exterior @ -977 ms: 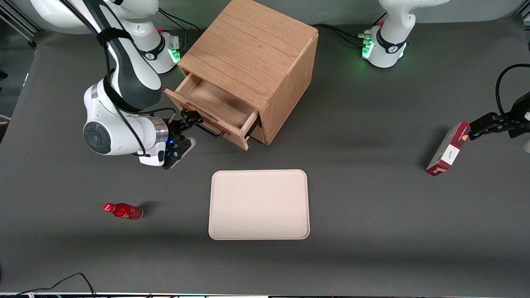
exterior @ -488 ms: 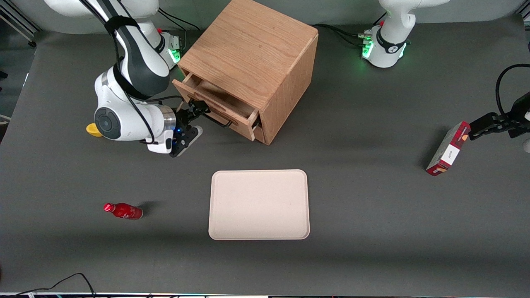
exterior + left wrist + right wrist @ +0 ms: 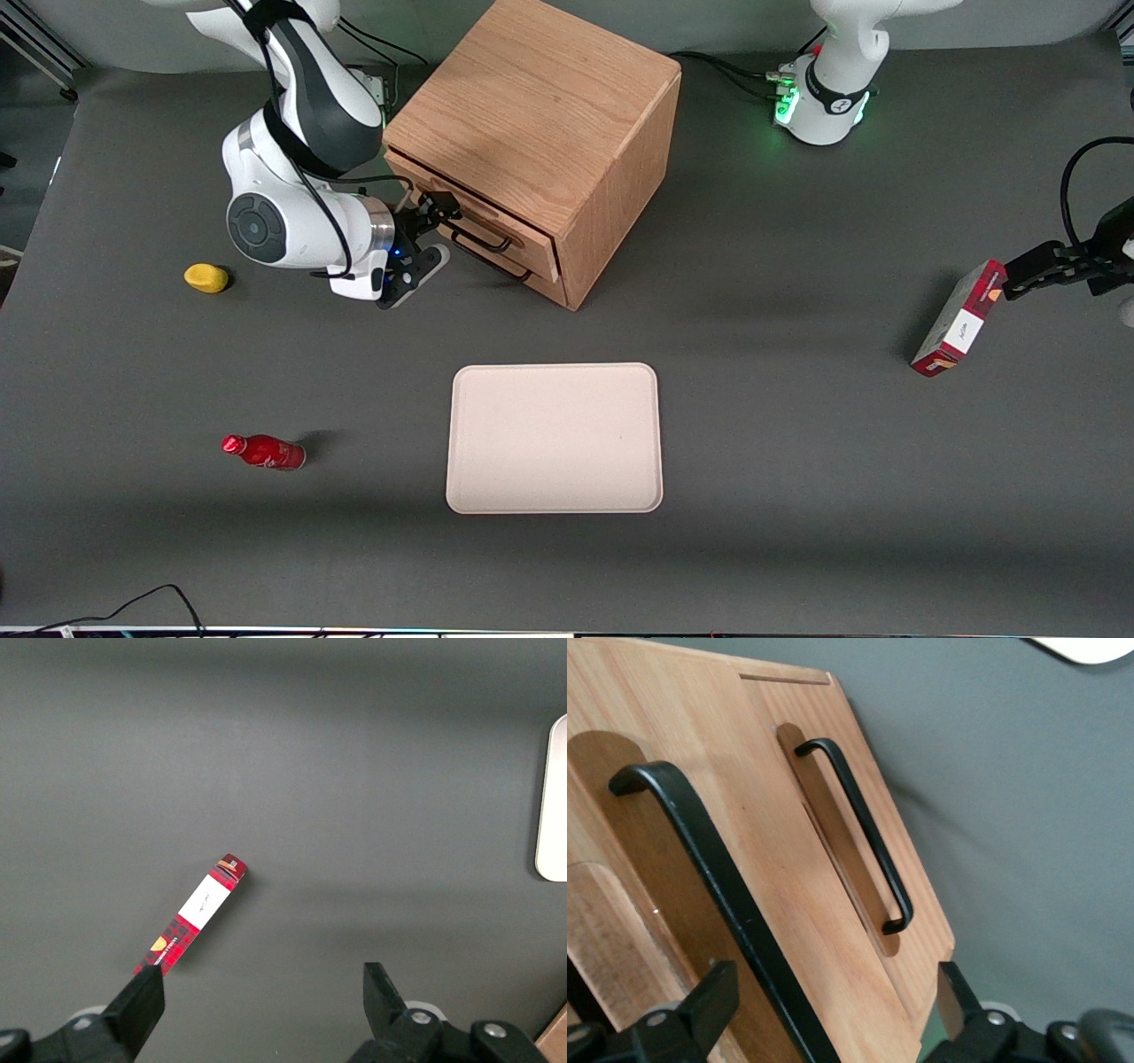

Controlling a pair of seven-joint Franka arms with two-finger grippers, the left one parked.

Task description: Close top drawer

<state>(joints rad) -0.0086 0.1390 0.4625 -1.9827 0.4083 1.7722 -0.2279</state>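
The top drawer [image 3: 474, 211] of the boxy oak cabinet [image 3: 532, 106] sits nearly shut, its front a little out from the lower drawer's front. My right gripper [image 3: 436, 215] is right at the drawer front, by its black wire handle [image 3: 483, 237]. In the right wrist view the gripper [image 3: 833, 992] is open, its fingers [image 3: 709, 997] standing either side of the thick black handle [image 3: 718, 886] without gripping it. The top drawer's front [image 3: 664, 718] fills the left part of that view. The lower drawer's thinner handle [image 3: 859, 828] shows beside it.
A beige tray [image 3: 554, 439] lies nearer the front camera than the cabinet. A red bottle [image 3: 263, 452] lies on its side and a yellow object [image 3: 205, 277] sits toward the working arm's end. A red box [image 3: 959, 319] lies toward the parked arm's end.
The top drawer has gone from well open to nearly shut. My gripper moved with its front toward the cabinet. The yellow object has come into view from under the arm.
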